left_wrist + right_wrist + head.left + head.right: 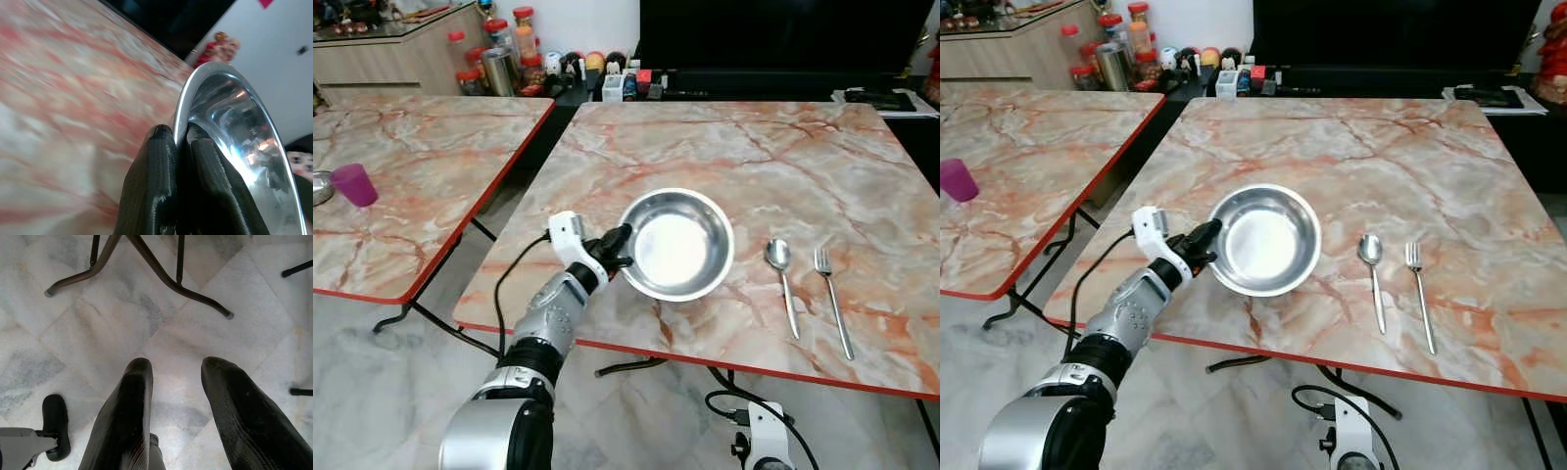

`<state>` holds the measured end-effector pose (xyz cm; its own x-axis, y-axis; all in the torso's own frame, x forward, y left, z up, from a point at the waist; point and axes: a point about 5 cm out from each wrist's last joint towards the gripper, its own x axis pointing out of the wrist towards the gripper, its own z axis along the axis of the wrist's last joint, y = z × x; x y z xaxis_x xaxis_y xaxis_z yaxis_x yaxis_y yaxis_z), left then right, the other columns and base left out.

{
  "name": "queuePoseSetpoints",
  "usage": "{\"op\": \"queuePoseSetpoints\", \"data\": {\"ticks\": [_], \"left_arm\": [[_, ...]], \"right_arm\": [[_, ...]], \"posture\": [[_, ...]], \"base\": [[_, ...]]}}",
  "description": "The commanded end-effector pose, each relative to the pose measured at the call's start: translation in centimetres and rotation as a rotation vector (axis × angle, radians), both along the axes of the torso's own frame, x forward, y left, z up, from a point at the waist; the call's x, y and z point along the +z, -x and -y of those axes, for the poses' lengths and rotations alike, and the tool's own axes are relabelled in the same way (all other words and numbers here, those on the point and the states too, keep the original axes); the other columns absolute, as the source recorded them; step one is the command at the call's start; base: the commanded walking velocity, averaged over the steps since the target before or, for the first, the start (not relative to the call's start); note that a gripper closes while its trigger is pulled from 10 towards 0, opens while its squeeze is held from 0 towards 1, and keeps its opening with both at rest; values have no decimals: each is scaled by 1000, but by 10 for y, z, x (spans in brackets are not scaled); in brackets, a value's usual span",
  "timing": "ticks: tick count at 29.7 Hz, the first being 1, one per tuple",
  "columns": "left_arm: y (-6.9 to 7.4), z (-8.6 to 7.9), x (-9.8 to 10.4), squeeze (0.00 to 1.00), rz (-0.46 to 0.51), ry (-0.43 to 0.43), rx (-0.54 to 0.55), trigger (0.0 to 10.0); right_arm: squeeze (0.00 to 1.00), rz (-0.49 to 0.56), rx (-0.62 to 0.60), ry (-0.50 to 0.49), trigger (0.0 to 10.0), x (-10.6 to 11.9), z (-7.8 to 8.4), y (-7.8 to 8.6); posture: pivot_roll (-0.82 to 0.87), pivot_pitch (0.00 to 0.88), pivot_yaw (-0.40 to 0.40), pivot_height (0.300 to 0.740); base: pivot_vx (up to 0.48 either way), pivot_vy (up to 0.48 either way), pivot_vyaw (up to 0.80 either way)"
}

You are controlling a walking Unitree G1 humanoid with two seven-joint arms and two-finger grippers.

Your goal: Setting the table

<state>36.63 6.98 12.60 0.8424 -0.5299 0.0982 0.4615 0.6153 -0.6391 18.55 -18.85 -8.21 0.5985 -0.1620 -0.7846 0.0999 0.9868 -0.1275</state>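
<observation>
While the steel bowl [677, 244] sits on the marble table [783, 157], the left claw [619, 245] has it by the near-left rim, and the bowl's body spreads away from the claw toward the spoon [781, 279] and fork [832, 299], which lie side by side to the right of the bowl, handles pointing at the robot's edge of the table. The left arm is plainly the nearer one. In the left wrist view the fingers [156, 181] are pressed together on the thin rim, one inside, one outside. Whether the bowl rests flat or is slightly lifted I cannot tell. The right claw [178, 396] hangs idle over the floor, fingers spread and holding nothing.
</observation>
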Motion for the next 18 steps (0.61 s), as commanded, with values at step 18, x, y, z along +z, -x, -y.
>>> {"op": "queuePoseSetpoints", "data": {"ticks": [18], "left_arm": [[-8, 20, 11, 0, -2, -138, 20, 10000]], "right_arm": [[0, -5, -19, -8, 10000, -1, -2, 2]], "posture": [[15, 0, 78, 740]], "base": [[0, 0, 0]]}}
